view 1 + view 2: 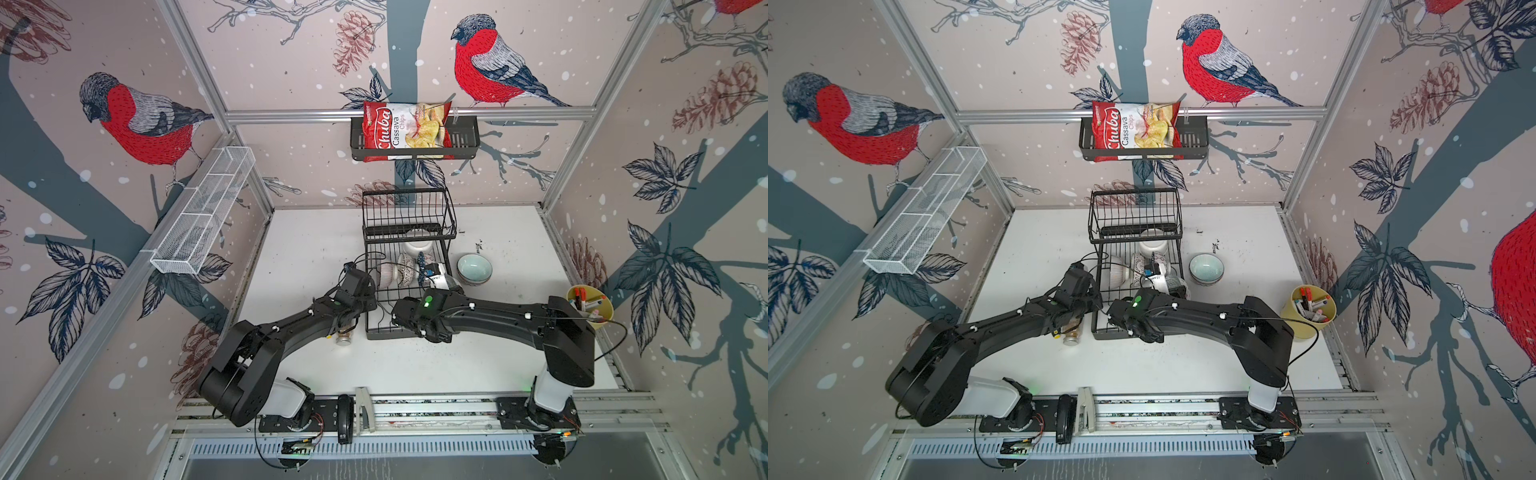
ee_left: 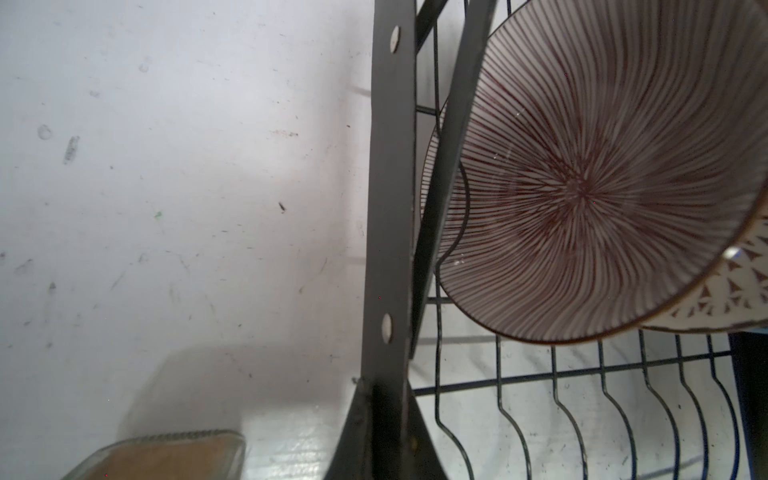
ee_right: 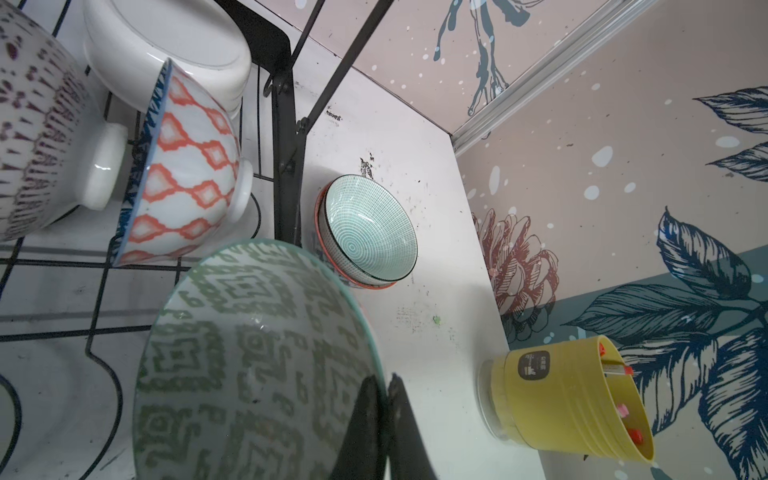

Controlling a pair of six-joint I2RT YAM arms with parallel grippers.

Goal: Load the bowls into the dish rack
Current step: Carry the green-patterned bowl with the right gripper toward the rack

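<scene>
– Right gripper (image 3: 386, 380), what is it doing?
– It is clamped on the rim of a green patterned bowl (image 3: 249, 353), holding it tilted at the right side of the black dish rack (image 1: 407, 208), over the lower grid. I cannot tell whether the bowl touches the wires.
– And the left gripper (image 1: 365, 299)?
– It is closed, seemingly on the rack's left side bar, near a striped bowl (image 2: 602, 187) standing on edge in the slots.
– Which step is this?
– It looks like the green bowl is being set into the rack. A white bowl (image 3: 174, 45) lies upside down further back, and an orange diamond bowl (image 3: 187, 174) stands on edge among the wires.
– What remains?
– A teal bowl (image 3: 370, 232) sits on the desk (image 3: 436, 291) just outside the rack, seemingly nested in another bowl. Next, I think, the green bowl needs lowering until its rim drops between two wires, clear of the orange one, before the grip lets go
</scene>
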